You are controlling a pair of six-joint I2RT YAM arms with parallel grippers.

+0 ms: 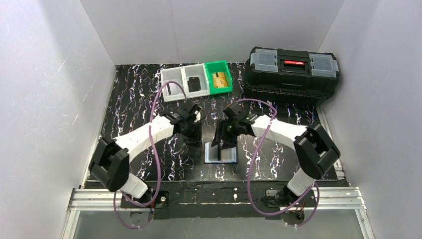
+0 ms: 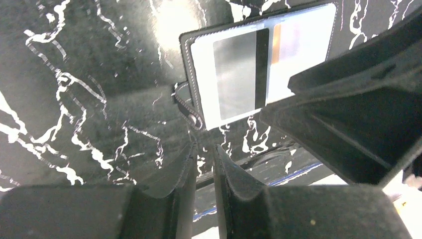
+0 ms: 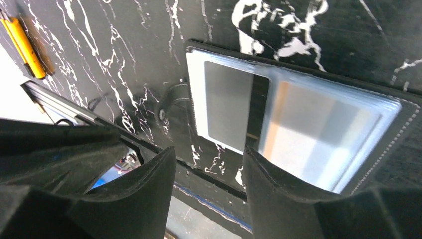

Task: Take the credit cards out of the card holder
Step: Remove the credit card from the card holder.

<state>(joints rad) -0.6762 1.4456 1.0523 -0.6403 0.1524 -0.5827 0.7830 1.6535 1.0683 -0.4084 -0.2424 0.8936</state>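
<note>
The card holder lies open and flat on the marbled table, its pale clear pockets facing up. In one pocket sits a silver-grey card with a black stripe, and beside it an orange-edged card. Both credit cards also show in the left wrist view, the grey card and the orange-edged card. My right gripper hangs open over the holder's far edge, holding nothing. My left gripper stands barely apart and empty, just short of the holder's strap tab.
At the back stand two grey bins, one holding a black card, and a green bin with a gold card. A big black toolbox sits at the back right. White walls close in on three sides.
</note>
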